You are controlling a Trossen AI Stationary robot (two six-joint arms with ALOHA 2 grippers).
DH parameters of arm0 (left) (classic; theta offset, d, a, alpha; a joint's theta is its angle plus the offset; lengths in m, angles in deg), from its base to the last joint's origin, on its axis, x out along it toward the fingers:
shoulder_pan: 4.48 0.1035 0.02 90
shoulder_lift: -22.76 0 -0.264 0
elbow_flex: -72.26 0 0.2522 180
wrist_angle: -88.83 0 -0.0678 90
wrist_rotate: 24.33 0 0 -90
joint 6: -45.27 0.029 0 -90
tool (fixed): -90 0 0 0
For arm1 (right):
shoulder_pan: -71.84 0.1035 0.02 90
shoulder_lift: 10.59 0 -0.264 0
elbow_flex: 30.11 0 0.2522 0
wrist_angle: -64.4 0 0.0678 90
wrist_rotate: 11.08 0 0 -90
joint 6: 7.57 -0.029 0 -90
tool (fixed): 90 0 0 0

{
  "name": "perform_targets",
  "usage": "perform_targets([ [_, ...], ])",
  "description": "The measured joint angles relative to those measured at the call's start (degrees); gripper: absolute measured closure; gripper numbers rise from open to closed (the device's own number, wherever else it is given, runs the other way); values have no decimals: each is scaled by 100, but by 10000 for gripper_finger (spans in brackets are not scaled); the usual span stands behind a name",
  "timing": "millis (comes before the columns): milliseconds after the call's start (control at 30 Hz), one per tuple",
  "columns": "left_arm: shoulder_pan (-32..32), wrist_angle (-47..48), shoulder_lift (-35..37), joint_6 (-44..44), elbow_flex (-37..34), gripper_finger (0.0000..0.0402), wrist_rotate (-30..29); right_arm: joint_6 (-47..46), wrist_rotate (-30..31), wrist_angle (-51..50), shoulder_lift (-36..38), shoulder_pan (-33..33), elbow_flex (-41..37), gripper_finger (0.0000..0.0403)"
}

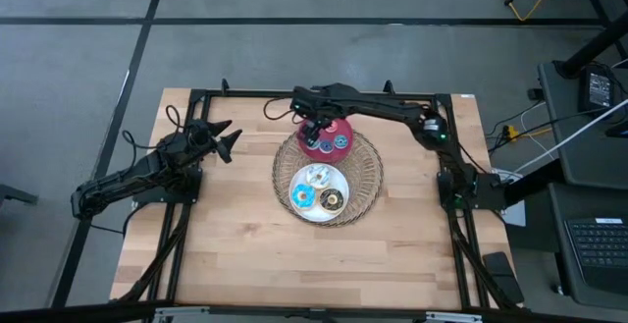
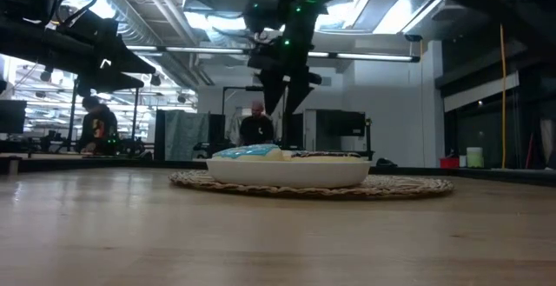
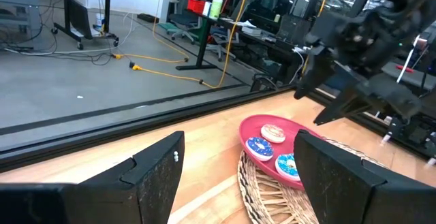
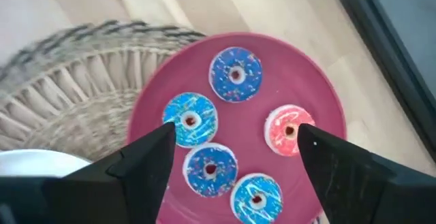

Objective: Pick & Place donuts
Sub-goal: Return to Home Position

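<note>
Several small donuts (image 4: pixel 211 169), mostly blue with one orange-pink (image 4: pixel 286 130), lie flat on a red plate (image 4: pixel 245 118) at the far side of a wicker tray (image 1: pixel 365 171). Three more, white-sprinkled, blue and dark brown (image 1: pixel 332 200), lie on a white plate (image 1: pixel 340 181) nearer the front. My right gripper (image 4: pixel 235 146) hovers open above the red plate (image 1: pixel 339 129), fingers pointing down, touching nothing. It also shows in the low view (image 2: pixel 282 99). My left gripper (image 1: pixel 224 142) waits open over the table's left part, facing the red plate (image 3: pixel 255 130).
Both plates sit on the round wicker tray (image 2: pixel 408 184) in the table's middle. In the low view the white plate (image 2: pixel 287 171) hides the red one. Bare wooden table (image 1: pixel 245 254) lies near and to the left. Black frame rails (image 1: pixel 245 94) run along the table's edges. People stand in the room behind.
</note>
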Motion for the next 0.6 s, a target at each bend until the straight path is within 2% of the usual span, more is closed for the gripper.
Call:
perform_targets([
  [133, 1, 0, 1, 0, 0, 135, 1, 110, 46, 1206, 796, 128, -1338, 90],
  [467, 1, 0, 1, 0, 0, 135, 2, 1048, 184, 4849, 2846, 275, -4630, 90],
  [600, 1, 0, 1, 0, 0, 135, 1, 1252, 175, 5696, 3638, 153, -5688, 90],
])
